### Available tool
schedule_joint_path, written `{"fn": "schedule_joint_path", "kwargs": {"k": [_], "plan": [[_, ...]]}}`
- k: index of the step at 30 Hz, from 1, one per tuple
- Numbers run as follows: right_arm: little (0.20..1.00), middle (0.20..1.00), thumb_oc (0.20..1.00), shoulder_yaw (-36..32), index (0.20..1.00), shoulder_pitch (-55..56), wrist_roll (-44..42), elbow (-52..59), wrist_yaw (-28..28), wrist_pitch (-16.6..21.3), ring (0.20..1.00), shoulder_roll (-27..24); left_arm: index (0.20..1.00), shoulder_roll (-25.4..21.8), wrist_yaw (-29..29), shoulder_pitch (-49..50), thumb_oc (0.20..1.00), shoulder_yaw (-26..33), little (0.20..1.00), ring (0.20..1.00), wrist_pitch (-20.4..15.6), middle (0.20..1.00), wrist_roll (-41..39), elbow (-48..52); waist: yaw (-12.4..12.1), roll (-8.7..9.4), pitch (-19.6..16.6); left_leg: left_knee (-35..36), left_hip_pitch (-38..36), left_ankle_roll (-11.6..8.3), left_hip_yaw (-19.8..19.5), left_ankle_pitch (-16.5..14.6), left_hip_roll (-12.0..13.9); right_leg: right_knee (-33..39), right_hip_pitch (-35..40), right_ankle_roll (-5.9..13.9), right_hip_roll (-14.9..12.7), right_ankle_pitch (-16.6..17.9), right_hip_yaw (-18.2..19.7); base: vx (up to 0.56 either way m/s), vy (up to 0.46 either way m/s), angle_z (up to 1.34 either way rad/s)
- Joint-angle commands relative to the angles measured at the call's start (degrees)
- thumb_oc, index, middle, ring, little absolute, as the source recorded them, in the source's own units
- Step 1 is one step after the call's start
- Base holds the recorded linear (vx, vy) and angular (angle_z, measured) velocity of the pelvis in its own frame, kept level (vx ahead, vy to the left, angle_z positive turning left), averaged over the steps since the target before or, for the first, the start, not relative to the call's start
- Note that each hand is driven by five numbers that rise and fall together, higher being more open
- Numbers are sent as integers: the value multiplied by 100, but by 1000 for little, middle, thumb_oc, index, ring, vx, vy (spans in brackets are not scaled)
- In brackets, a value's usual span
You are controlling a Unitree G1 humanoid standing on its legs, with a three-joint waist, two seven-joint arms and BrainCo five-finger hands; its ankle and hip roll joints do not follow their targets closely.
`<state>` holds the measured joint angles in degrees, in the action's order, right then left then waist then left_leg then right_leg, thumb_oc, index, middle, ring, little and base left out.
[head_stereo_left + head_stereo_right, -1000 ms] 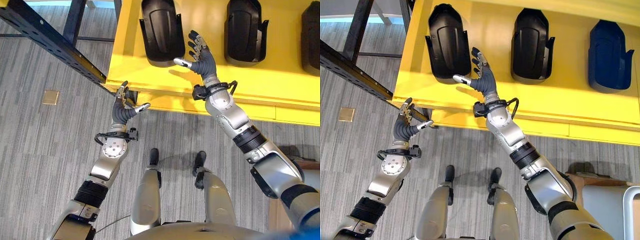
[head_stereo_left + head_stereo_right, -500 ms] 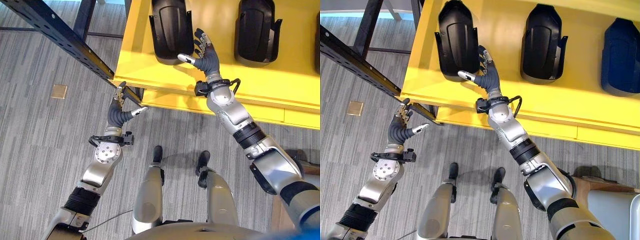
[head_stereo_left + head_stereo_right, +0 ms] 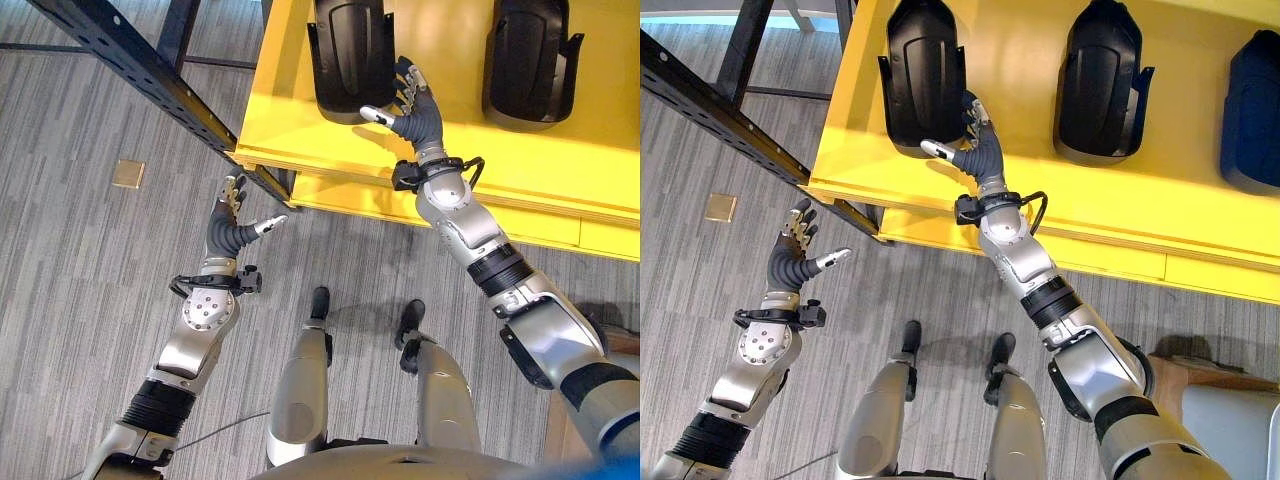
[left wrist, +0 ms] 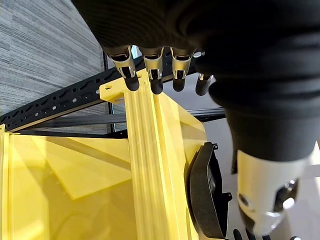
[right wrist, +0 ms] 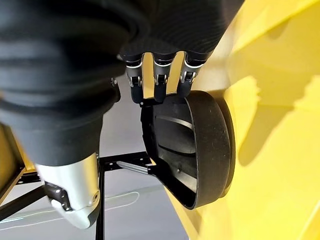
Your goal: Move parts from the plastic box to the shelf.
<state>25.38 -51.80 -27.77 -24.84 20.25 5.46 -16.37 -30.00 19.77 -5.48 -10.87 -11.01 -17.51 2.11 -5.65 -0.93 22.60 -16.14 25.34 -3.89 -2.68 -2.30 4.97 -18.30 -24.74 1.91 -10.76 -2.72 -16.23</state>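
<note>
**A:** Your right hand (image 3: 975, 150) is at the near end of the black part (image 3: 922, 70) on the yellow shelf (image 3: 1040, 215). Fingers straight, thumb splayed, nothing gripped. From the right wrist view the fingertips (image 5: 159, 92) look to be at the part's rim; contact or a small gap, I can't tell.

**B:** So the part's placed?

**A:** It lies flat on the shelf, well in from the shelf's front edge. If you're seating it, push with flat fingers along its long axis and don't hook the rim on the way out. Pull straight off the shelf edge.

**B:** Left hand?

**A:** Left hand (image 3: 232, 222) is off the shelf's near corner, over the floor, fingers relaxed, empty. Leave it there.

**B:** Blind spots?

**A:** The far end of that part is cut off, likewise the second black part (image 3: 1103, 75) beside it on the shelf and a blue part (image 3: 1252, 105) further along. I can't locate the plastic box, so plan the next pick only once you find it.
</note>
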Motion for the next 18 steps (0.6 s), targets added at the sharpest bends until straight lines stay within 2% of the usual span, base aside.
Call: {"fn": "schedule_joint_path", "kwargs": {"k": [1, 18], "plan": [[1000, 1000, 1000, -25, 1000, -624, 235, -17, -86, 312, 1000, 73, 1000, -352, -73, 175, 1000, 60, 1000, 1000, -393, 1000, -70, 744, -12, 106, -128, -348, 3, 147, 112, -372, 13, 140, 269, 496, -251, -33, 398, 4, 14, 3], [1000, 1000, 1000, 3, 1000, -534, 270, -8, -120, 299, 1000, 187, 1000, -357, -2, 229, 1000, 120, 1000, 1000, -380, 1000, -25, 699, -37, 100, -90, -448, 90, 170, 76, -404, -6, 81, 231, 490, -263, -49, 397, 0, 1, 1]]}}
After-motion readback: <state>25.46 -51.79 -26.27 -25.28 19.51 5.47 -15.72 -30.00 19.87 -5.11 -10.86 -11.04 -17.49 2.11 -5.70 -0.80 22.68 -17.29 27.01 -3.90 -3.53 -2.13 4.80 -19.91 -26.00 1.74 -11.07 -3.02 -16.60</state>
